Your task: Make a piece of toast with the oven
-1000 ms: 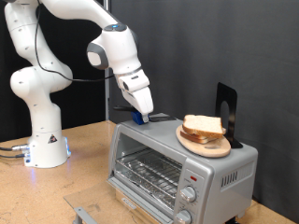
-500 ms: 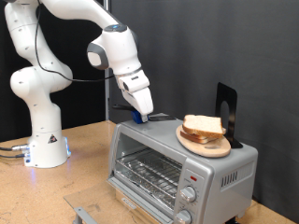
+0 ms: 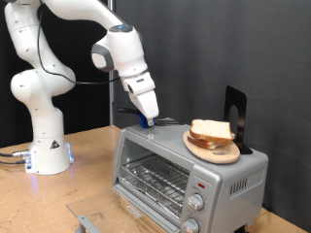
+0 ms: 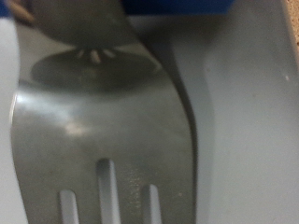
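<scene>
Bread [image 3: 211, 130] sits stacked on a wooden plate [image 3: 214, 151] atop the oven [image 3: 185, 175], whose door looks open. The gripper [image 3: 148, 120] is down at the oven top's far left corner, right over a slotted metal spatula [image 4: 103, 140]; its jaws grip the handle. A good pickup would need a square, centred hold on the handle. The spatula's long axis seems to run along the oven top toward the plate.

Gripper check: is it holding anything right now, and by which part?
Yes, by the handle. The gripper is down on the oven top at the handle end of a slotted metal spatula, its jaws closed on the handle.
</scene>
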